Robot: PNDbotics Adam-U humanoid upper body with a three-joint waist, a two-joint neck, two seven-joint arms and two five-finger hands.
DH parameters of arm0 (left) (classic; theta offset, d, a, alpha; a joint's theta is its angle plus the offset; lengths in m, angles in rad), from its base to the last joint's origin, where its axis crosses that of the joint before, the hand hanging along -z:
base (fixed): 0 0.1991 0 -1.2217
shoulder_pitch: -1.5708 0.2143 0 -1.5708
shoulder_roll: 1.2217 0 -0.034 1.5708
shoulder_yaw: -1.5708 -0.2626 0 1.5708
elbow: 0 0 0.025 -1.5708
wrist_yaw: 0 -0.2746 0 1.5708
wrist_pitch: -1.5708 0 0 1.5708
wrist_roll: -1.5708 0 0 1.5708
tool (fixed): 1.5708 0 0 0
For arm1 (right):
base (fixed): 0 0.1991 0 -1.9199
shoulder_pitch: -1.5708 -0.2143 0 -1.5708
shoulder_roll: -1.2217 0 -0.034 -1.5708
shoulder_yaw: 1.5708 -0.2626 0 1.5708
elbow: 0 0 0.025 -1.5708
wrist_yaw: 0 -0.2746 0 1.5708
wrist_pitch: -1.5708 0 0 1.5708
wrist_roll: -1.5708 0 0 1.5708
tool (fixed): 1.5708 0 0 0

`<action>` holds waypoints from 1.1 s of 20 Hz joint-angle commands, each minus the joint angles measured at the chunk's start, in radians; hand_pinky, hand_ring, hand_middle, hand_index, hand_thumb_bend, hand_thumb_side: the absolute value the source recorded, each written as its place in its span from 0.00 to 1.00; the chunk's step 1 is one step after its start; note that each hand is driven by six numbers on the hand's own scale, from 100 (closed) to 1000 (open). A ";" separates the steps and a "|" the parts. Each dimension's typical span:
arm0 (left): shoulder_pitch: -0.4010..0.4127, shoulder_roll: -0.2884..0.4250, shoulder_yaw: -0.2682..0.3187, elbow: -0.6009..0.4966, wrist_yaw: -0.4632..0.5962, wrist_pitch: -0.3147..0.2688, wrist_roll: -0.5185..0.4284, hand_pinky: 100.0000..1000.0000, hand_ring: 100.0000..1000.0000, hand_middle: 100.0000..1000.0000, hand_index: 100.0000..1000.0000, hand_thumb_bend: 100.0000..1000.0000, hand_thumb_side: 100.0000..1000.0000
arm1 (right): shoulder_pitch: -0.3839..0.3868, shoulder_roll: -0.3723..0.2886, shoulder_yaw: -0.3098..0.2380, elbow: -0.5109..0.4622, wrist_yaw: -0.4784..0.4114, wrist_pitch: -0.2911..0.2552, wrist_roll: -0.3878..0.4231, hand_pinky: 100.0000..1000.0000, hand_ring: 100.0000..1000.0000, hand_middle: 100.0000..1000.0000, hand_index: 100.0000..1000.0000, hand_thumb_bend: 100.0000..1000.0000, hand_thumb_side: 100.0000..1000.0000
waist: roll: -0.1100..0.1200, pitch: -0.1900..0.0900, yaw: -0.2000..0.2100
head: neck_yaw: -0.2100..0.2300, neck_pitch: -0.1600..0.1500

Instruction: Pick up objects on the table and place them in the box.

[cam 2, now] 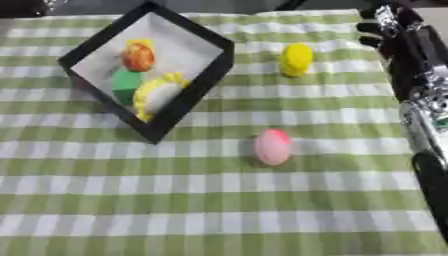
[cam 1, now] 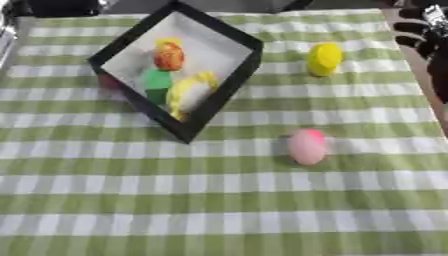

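A black box [cam 1: 229,92] with a white inside stands tilted at the upper left of the green checked cloth. In it lie an orange thing [cam 1: 169,56], a green block [cam 1: 156,80] and a yellow-and-white thing [cam 1: 191,91]. A yellow object [cam 1: 324,58] stands on the cloth to the right of the box. A pink egg-shaped object [cam 1: 307,146] lies nearer, below and right of the box. My right hand [cam 2: 391,27] hovers at the upper right edge, right of the yellow object and apart from it, with its fingers relaxed and nothing in them. My left hand and arm show in part at the upper left edge.
My right forearm [cam 2: 427,110], black and silver, runs down the right edge of the table. The green checked cloth [cam 1: 175,210] stretches wide across the near half of the table. Dark shapes stand beyond the table's far edge.
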 commanded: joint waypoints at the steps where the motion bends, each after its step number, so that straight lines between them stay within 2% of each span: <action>1: 0.052 0.036 0.063 -0.110 0.122 -0.005 0.167 0.80 0.78 0.79 0.78 0.19 0.50 | -0.022 -0.057 0.001 -0.029 0.010 0.001 0.009 0.82 0.79 0.74 0.85 0.00 0.64 | -0.017 -0.036 0.003 | -0.009 0.005; 5: 0.177 0.011 0.119 -0.206 0.243 -0.032 0.367 0.80 0.77 0.79 0.78 0.19 0.53 | -0.029 -0.086 0.013 -0.027 0.006 0.012 0.022 0.82 0.79 0.74 0.85 0.00 0.64 | -0.024 -0.036 0.007 | -0.015 0.005; 10: 0.304 -0.051 0.166 -0.264 0.328 -0.071 0.517 0.79 0.77 0.78 0.76 0.21 0.56 | -0.046 -0.144 0.045 -0.028 0.044 0.037 0.062 0.82 0.79 0.74 0.85 0.00 0.62 | -0.032 -0.034 0.012 | -0.020 0.004; 16: 0.377 -0.102 0.190 -0.280 0.366 -0.080 0.578 0.80 0.77 0.78 0.76 0.22 0.58 | -0.114 -0.261 0.121 0.017 0.171 0.071 0.196 0.83 0.82 0.77 0.85 0.00 0.55 | -0.037 -0.036 0.018 | -0.028 0.002; 22: 0.409 -0.130 0.212 -0.294 0.364 -0.094 0.607 0.80 0.77 0.78 0.76 0.23 0.58 | -0.180 -0.387 0.192 0.067 0.320 0.023 0.363 0.85 0.84 0.80 0.86 0.00 0.48 | -0.041 -0.034 0.026 | -0.035 -0.005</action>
